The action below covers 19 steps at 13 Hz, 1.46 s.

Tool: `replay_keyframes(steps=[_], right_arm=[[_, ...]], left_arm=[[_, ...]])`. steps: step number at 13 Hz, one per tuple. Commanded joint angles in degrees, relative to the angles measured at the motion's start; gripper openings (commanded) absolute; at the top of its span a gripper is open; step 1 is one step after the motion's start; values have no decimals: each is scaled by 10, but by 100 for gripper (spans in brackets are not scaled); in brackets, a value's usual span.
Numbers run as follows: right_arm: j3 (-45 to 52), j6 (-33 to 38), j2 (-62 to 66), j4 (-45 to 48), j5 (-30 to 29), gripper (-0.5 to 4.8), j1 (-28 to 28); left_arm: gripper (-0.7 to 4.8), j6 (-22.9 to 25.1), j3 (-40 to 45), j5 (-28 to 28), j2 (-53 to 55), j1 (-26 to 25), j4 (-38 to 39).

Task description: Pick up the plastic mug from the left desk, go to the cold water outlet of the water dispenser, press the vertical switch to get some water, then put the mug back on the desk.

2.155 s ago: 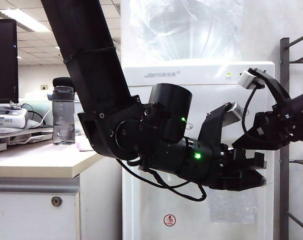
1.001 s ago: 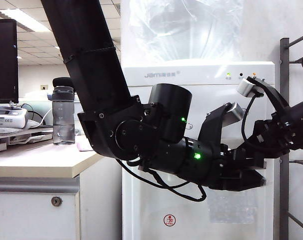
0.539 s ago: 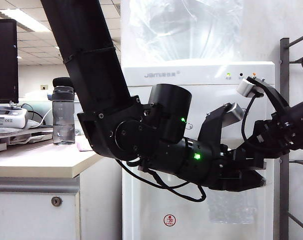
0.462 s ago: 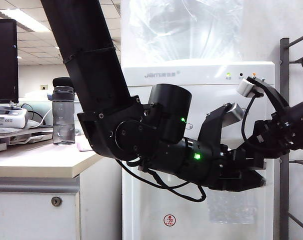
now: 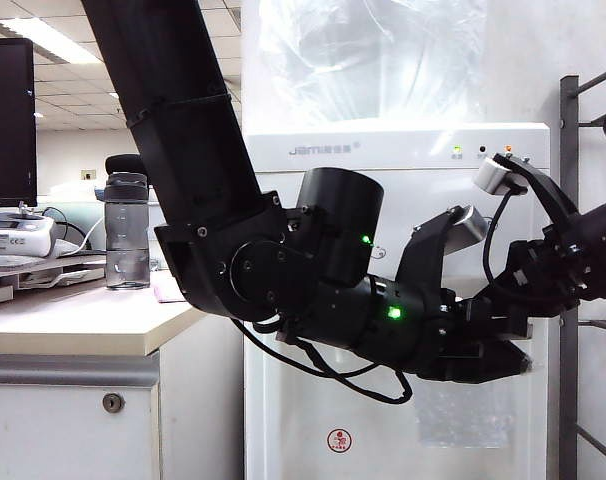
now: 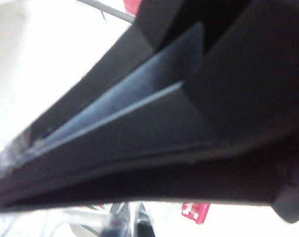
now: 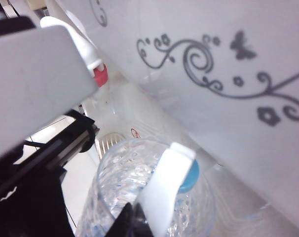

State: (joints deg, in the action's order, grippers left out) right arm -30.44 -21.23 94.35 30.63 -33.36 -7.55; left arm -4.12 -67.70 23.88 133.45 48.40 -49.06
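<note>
Left wrist view – all blur, left gripper (image 6: 139,143) just dark smear. Exterior – arms hide dispenser taps. Plastic mug (image 7: 139,197) cut off by frame edge.

Readable text: only the brand on the water dispenser (image 5: 313,150).
You get grey "Jami" lettering on its upper front panel in the exterior view, followed by a few small characters too fine to read. Low on the same front there's a small round red sign (image 5: 339,440); its content doesn't resolve. A red tag (image 6: 195,212) shows in the left wrist view, print blurred. Grey swirl decoration in the right wrist view carries no lettering.
</note>
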Motion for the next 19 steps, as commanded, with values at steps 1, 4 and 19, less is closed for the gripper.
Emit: replay_keyframes(steps=[1, 4, 19], right_arm=[[1, 3, 5, -21, 17, -6, 0], [0, 3, 12, -21, 17, -6, 0], [0, 3, 12, -18, 17, -6, 0]], left_arm=[[-6, 7, -4, 4, -5, 0, -31], [-6, 7, -4, 4, -5, 0, -22], [-6, 7, -4, 3, -5, 0, -23]])
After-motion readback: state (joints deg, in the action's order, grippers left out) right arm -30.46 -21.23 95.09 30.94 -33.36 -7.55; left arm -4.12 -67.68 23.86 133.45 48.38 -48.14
